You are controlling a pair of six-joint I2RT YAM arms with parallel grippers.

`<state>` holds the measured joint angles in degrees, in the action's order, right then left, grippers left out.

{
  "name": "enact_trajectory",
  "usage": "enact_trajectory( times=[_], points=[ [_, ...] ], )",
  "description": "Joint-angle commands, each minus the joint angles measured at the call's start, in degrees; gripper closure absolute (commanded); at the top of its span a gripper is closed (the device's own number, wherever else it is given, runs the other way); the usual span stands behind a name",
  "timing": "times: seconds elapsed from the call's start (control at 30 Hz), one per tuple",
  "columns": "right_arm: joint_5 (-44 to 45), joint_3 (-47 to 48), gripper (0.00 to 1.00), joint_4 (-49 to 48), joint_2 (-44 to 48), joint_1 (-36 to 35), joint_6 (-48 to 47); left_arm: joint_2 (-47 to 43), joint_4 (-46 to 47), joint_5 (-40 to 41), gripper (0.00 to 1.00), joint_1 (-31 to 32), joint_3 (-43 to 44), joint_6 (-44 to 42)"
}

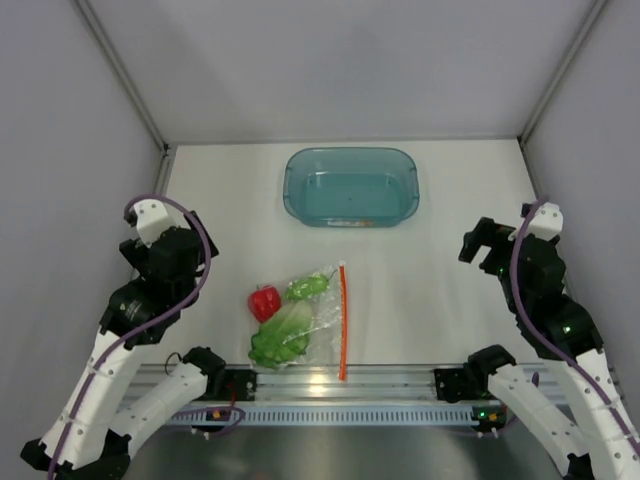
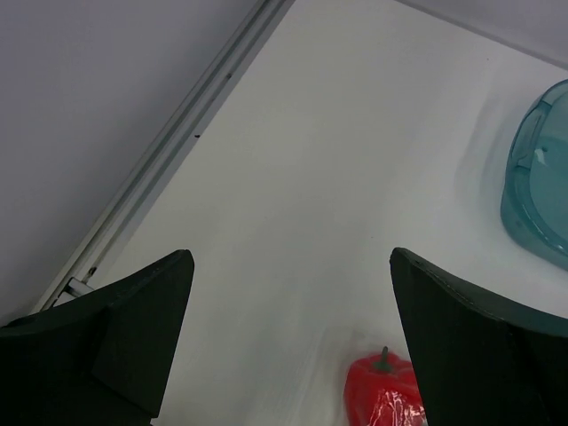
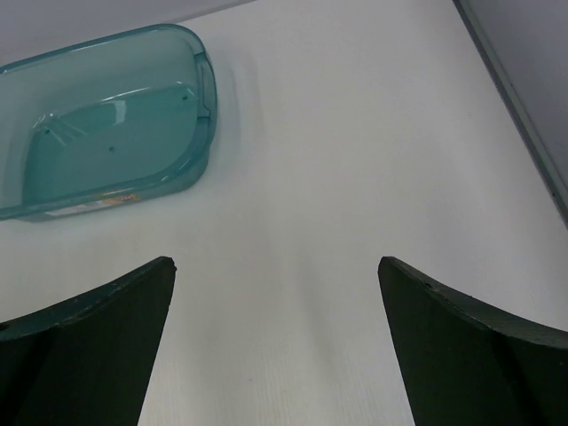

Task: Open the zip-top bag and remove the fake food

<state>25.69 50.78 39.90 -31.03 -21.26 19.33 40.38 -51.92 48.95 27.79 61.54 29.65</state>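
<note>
Left tool and right tool gaped wide and empty, while the bag, likely light, limp and slippery, seemed best pinched at its zip strip.

Illumination: bright, even and diffuse, from above. Shadows: faint and soft-edged beside the bin. Glare: bright patch on the near metal rail; small glints on the zip-top bag. Wrist views slightly soft.

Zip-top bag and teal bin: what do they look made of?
Zip-top bag: thin clear plastic film, glossy, judging by crinkles and glints. Teal bin: seemingly rigid translucent plastic, smooth; the table shows through its walls.
</note>
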Motion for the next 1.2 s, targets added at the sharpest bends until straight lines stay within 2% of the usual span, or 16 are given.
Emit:
enact_trajectory(
  times=[0.0, 0.17, 0.37, 0.67, 0.8, 0.93, 1.03, 1.17],
  points=[
    [0.9, 2.5, 0.01, -0.2, 1.2, -0.7, 0.0, 0.8, 0.4, 0.4, 0.02, -0.4, 2.3, -1.4],
    [0.0, 2.7, 0.00, 0.3, 0.9, -0.6, 0.1, 1.7, 0.4, -1.5, 0.02, -0.4, 2.5, -1.8],
    [-6.3, 1.9, 0.01, -0.5, -0.7, -0.6, 0.0, 4.3, 0.3, -5.1, 0.02, -0.3, 3.5, -2.5],
    [-18.1, -1.8, 0.01, -4.2, -1.5, -0.7, 1.2, 10.9, 0.4, -16.9, 0.02, -0.3, 5.3, -2.1],
    [-18.4, -3.6, 0.01, -5.0, -2.1, -0.7, 2.0, 15.3, 0.3, -20.5, 0.02, 1.0, 4.8, 0.0],
    [-17.1, -3.9, 0.01, -4.8, -2.9, -0.7, 2.5, 18.8, 0.0, -14.9, 0.02, 10.0, 3.8, 6.3],
    [-15.5, -3.7, 0.01, -3.9, -3.9, -0.7, 2.6, 22.6, -0.1, -11.3, 0.02, 22.3, 4.1, 11.3],
    [-14.3, -3.1, 0.01, -2.9, -4.0, -0.7, 2.6, 29.7, -1.5, -6.8, 0.02, 34.2, 6.3, 16.6]
  ],
)
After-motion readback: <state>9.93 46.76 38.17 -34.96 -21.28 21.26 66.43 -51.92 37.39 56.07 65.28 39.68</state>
